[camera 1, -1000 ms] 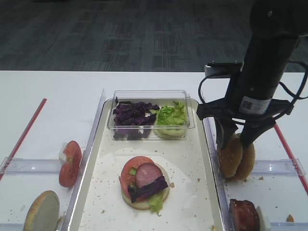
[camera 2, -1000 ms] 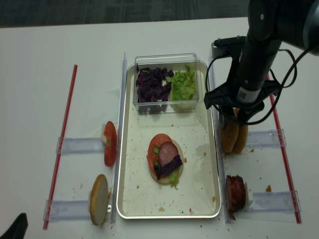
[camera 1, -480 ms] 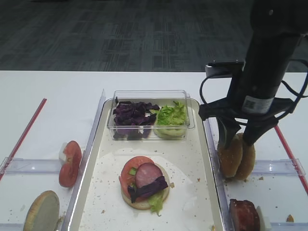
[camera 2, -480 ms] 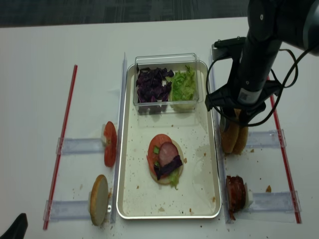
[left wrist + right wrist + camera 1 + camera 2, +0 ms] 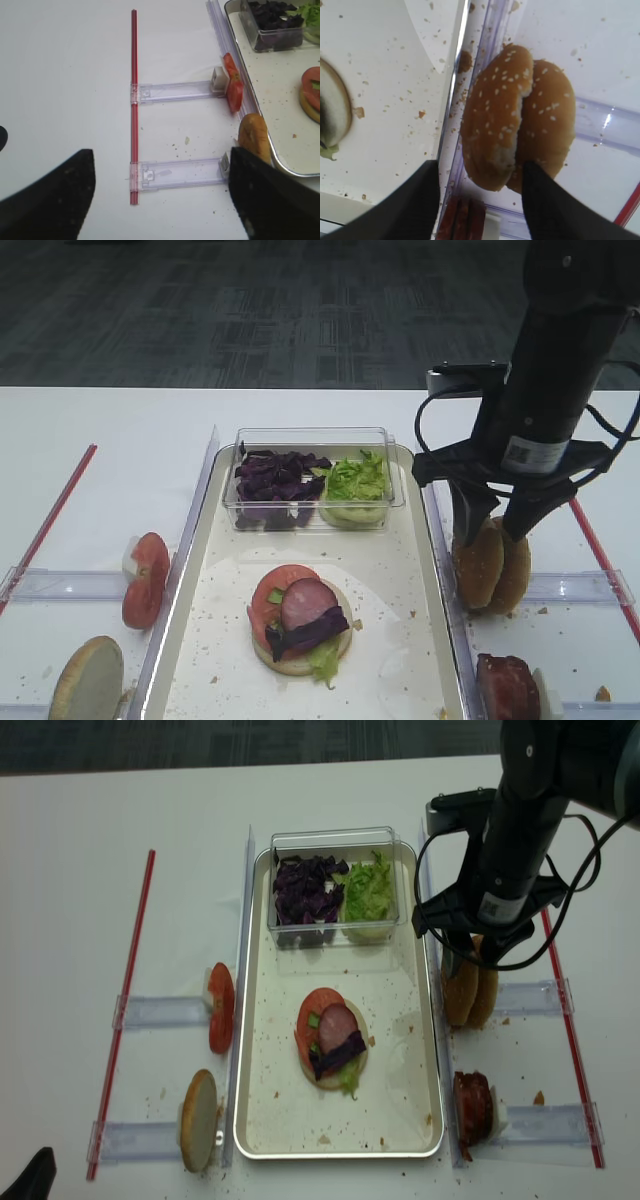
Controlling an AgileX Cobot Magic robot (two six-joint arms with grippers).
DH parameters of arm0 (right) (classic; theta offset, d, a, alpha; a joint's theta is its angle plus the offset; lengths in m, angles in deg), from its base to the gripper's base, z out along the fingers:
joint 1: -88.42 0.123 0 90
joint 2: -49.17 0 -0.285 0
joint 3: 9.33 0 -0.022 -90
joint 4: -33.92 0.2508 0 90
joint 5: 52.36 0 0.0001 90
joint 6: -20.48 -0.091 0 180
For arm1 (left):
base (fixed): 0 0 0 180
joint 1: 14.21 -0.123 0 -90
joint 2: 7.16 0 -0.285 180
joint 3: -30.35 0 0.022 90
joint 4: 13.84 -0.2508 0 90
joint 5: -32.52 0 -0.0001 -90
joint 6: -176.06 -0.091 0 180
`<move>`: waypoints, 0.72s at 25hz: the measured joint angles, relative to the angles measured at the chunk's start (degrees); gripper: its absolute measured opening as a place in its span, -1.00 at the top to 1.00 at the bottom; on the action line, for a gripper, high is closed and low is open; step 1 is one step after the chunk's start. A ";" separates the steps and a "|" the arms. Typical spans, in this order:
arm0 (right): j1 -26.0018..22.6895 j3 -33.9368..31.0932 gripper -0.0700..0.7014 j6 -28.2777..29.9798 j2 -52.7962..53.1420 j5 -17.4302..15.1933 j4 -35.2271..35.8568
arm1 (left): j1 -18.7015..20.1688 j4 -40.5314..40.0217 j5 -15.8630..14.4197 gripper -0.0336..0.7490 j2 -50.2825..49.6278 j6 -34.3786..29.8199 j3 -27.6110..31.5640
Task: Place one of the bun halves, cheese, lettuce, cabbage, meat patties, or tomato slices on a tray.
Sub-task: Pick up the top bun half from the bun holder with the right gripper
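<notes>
Two sesame bun halves stand on edge just right of the tray (image 5: 195,530). The left bun half (image 5: 492,125) has a pale torn patch. My right gripper (image 5: 480,165) hangs open over it, with a gap on the tray side and its other finger by the second bun (image 5: 547,125). Lettuce (image 5: 352,480) and cabbage (image 5: 275,480) fill a clear box at the tray's far end. Tomato slices (image 5: 145,580) stand left of the tray and meat patties (image 5: 508,685) to its right. Cheese is out of view. My left gripper (image 5: 160,165) is open over bare table.
A stack (image 5: 300,625) of pale bun base, tomato, meat, cabbage and lettuce lies mid-tray. A flat pale bun disc (image 5: 88,680) stands at the front left. Clear plastic rails (image 5: 175,92) and red strips (image 5: 133,100) lie on the white table on both sides.
The right gripper has shifted only slightly above the buns. The buns and everything else stay where they were.
</notes>
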 joint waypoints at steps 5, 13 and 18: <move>0.00 0.00 -0.24 0.00 0.00 0.44 0.00 | 0.00 0.00 0.00 -0.39 0.00 0.00 0.00; 0.00 0.00 -0.24 1.59 -0.63 0.76 1.40 | 0.00 0.00 0.00 -0.39 0.00 0.00 0.00; 0.00 0.00 -0.23 2.76 -1.26 1.37 2.79 | 0.00 0.00 0.00 -0.39 0.00 0.00 0.00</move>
